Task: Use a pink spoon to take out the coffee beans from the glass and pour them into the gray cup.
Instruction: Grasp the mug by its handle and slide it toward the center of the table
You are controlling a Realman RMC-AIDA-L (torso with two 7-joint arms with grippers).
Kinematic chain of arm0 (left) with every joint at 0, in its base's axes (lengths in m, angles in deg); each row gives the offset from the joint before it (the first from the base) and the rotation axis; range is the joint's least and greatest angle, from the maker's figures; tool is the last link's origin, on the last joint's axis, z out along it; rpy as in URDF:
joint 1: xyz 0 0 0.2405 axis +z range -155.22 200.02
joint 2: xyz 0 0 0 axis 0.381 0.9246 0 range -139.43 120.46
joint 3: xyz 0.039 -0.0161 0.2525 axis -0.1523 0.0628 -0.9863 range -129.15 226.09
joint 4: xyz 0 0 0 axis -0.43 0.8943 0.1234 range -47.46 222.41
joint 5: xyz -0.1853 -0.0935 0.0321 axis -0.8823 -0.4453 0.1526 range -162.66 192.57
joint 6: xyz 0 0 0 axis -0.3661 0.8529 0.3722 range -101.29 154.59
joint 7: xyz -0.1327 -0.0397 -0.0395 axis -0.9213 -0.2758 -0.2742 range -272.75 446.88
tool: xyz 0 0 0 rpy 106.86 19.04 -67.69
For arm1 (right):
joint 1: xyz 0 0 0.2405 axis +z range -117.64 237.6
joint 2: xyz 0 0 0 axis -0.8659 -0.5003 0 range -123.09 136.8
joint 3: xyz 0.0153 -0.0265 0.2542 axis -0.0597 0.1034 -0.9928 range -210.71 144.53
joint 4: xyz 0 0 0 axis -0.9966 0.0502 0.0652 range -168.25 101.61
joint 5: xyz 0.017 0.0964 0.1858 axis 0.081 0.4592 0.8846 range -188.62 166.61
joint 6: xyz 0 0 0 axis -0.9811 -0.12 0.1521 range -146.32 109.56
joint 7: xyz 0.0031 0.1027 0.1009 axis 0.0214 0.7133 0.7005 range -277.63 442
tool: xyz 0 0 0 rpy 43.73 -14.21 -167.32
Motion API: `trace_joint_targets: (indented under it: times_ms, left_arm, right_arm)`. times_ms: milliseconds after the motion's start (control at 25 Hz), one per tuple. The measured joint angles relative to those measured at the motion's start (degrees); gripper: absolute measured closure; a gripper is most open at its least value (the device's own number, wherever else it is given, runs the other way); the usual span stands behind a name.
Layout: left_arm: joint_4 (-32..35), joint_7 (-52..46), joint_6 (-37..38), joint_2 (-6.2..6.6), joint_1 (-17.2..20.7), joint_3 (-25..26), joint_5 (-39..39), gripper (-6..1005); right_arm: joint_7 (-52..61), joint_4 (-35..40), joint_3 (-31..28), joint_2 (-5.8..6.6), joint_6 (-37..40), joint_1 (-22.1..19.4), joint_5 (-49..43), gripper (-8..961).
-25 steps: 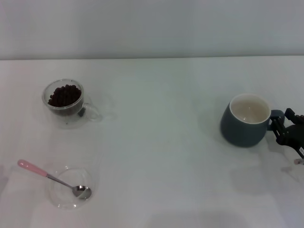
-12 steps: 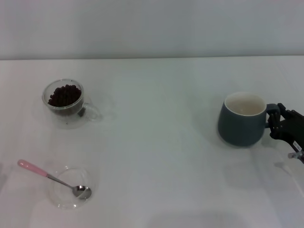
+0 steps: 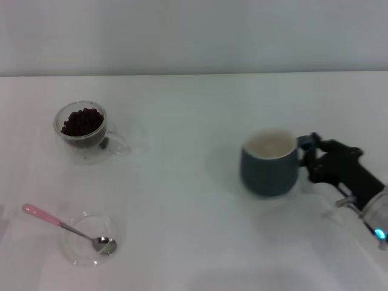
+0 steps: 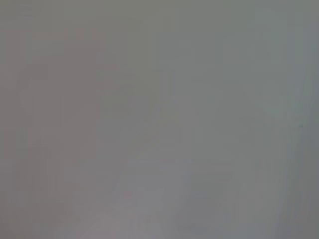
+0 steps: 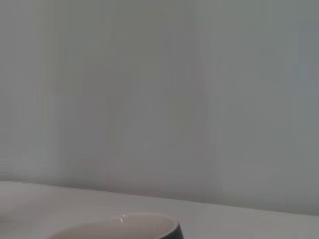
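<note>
**Cup carried toward the centre**

The gray cup (image 3: 268,162) is now much nearer the table's middle than before, and the right gripper (image 3: 310,156) pinches its handle. The right wrist view shows only the cup's rim (image 5: 119,227). The glass (image 3: 85,131) with beans (image 3: 82,122) and the spoon (image 3: 68,228) have not moved.

No readable text, label, brand or number anywhere — on any object.
</note>
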Motion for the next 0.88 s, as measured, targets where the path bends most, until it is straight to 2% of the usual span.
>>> trace_joint_targets:
  times_ms: [360,880]
  left_arm:
    - [-0.2,0.1,0.0,-0.15,-1.0,-0.2,0.2,123]
    - [-0.6,-0.1,1.5,-0.18,-2.7,-0.3,0.3,122]
  right_arm:
    - [-0.1,3.9,0.0,-0.14,0.0,1.3,-13.4,770]
    - [-3.7,5.3,0.0,-0.26,-3.1,2.2,-19.9,775]
